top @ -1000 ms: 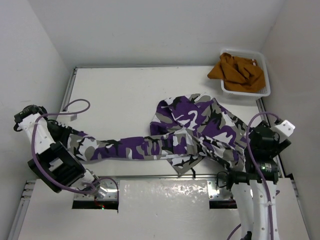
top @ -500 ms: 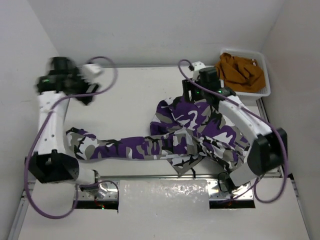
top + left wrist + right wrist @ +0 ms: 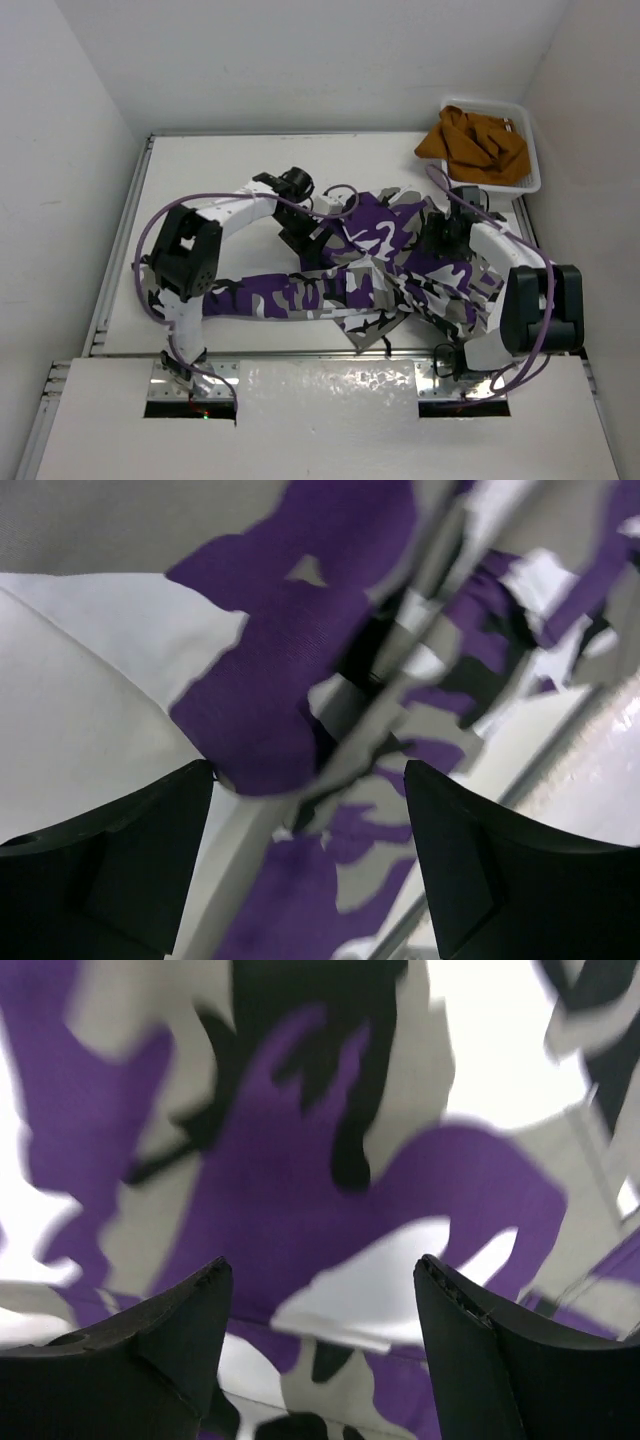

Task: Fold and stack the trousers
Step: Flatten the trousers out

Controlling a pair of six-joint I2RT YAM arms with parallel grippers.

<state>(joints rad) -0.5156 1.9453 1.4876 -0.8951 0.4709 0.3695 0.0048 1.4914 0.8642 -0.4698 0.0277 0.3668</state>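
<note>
The camouflage trousers [image 3: 375, 225] lie across the table, one leg stretched out to the left [image 3: 250, 297] and the upper part bunched at the middle right. My left gripper [image 3: 305, 240] hovers at the left edge of the bunched part. In the left wrist view it [image 3: 308, 775] is open, with a folded purple edge of the trousers [image 3: 280, 680] just beyond the fingertips and nothing held. My right gripper [image 3: 437, 240] is over the right side of the heap. It [image 3: 323, 1265] is open above flat fabric [image 3: 300, 1160], holding nothing.
A white basket [image 3: 535, 150] at the back right corner holds a crumpled orange-brown garment [image 3: 475, 145]. A metal rail [image 3: 300, 352] runs along the table's near edge. Bare white tabletop [image 3: 220, 170] lies at the back left.
Both arms have swung in over the trousers: the left from the far left back corner to the heap's left edge, the right from the heap's far edge to its right side. The left jaws have opened wider.
</note>
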